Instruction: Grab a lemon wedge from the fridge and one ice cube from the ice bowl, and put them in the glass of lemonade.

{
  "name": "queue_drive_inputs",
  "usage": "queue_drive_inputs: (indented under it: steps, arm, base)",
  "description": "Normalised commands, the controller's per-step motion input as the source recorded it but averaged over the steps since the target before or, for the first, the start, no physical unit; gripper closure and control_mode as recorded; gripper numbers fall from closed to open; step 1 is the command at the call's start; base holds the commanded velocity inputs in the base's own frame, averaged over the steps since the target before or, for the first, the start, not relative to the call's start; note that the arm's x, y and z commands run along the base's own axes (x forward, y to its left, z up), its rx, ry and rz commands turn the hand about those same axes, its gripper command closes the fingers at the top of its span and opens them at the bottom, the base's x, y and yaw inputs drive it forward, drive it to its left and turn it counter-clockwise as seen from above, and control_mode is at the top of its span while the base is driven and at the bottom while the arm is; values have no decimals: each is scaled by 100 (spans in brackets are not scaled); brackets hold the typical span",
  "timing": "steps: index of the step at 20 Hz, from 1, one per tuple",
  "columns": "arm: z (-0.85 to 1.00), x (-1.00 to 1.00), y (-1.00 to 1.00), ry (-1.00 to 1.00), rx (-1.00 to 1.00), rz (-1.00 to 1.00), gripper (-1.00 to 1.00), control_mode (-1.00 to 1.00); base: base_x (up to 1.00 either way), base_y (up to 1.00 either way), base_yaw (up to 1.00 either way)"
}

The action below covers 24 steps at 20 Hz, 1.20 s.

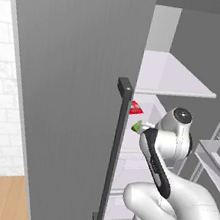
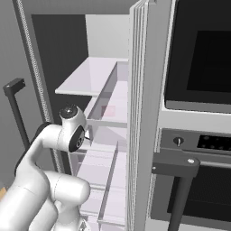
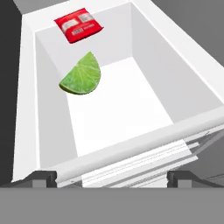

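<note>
Lemon wedge [image 3: 81,75], glossy green half-moon, in white rectangular fridge [image 1: 77,76] drawer [image 3: 183,57]; gripper [image 3: 112,177] fingers spread wide.

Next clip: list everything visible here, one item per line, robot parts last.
fridge: one, grey, left door shut, right side open in front of the arm
door handles: two, dark vertical bars, one on the shut door, one on the open door
fridge drawer: one, white, open-topped, under the hand
lemon wedge: one, green, in the drawer near its left wall
red packet: one, red, far corner of the drawer
oven: one, grey with dark window, right of the fridge
claw: one, dark tips, open above the drawer's near rim
</note>
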Motion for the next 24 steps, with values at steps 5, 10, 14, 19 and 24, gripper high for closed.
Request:
queue_drive_inputs:
  steps: [5,10,14,19,24]
  arm:
    - [-3,50,-2,13,0,0,-100,-100]
    - [-4,54,0,1,0,-1,-100,-100]
    - [-2,30,0,0,0,0,-100,-100]
    - [-33,20,0,0,0,0,-100,-100]
    - [-34,24,0,0,0,0,-100,-100]
  base:
    - [0,0,0]
    - [0,0,0]
    - [0,0,0]
    - [0,0,0]
    - [0,0,0]
